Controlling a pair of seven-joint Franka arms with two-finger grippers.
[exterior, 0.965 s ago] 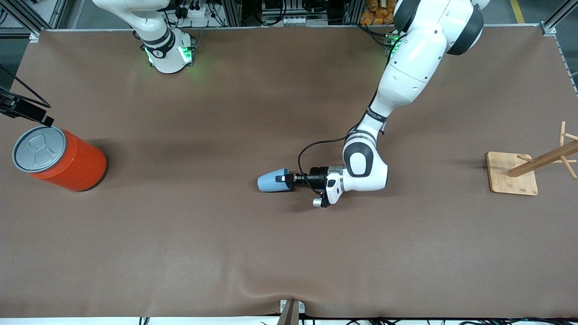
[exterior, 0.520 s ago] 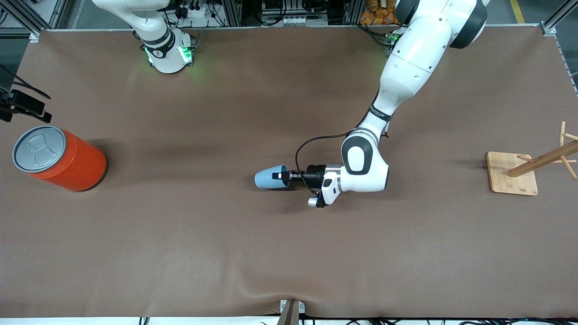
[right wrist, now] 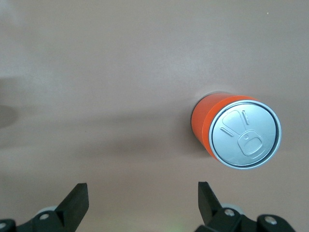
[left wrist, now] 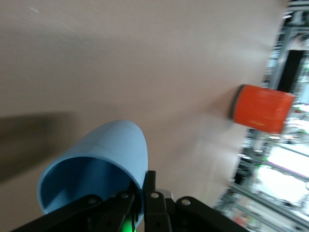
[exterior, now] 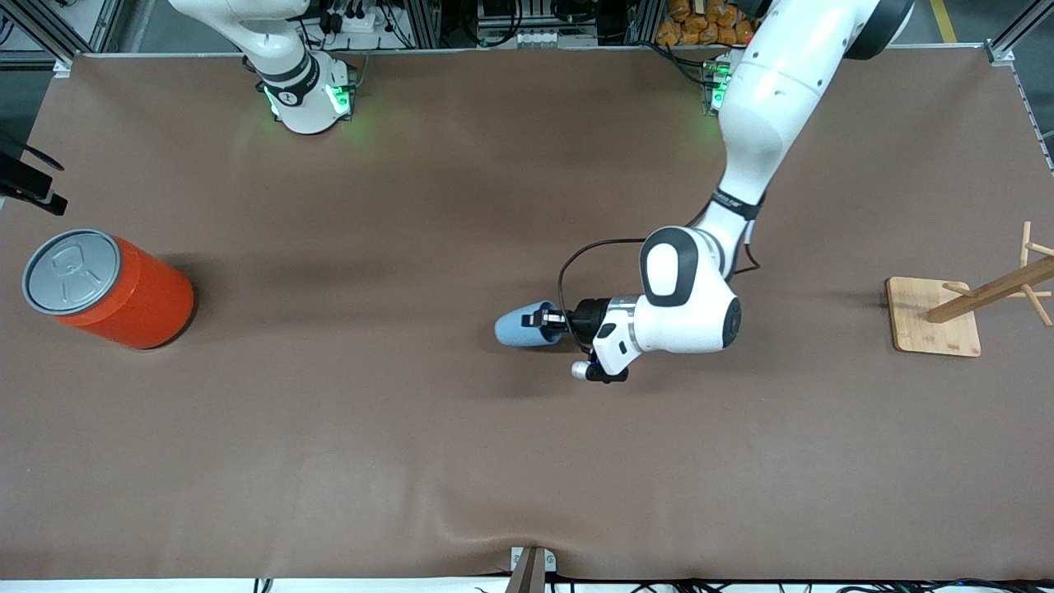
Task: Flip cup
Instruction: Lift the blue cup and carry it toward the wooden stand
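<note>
The light-blue cup (exterior: 519, 327) lies on its side low over the middle of the brown table, its open mouth toward the left arm's end. My left gripper (exterior: 550, 319) is shut on the cup's rim, one finger inside and one outside. In the left wrist view the cup (left wrist: 99, 164) shows its darker blue inside just ahead of my left gripper (left wrist: 143, 193). The cup is clear of the table. My right gripper (exterior: 41, 198) is open and empty at the right arm's end of the table, beside the orange can; in the right wrist view the right gripper (right wrist: 142, 203) is over bare table.
A large orange can (exterior: 111, 288) with a grey pull-tab lid stands at the right arm's end; it also shows in the right wrist view (right wrist: 231, 130) and the left wrist view (left wrist: 262, 108). A wooden rack (exterior: 972, 305) on a square base stands at the left arm's end.
My left gripper has drawn the cup a little toward the left arm's end while the arm swung. My right gripper has drifted away from the orange can.
</note>
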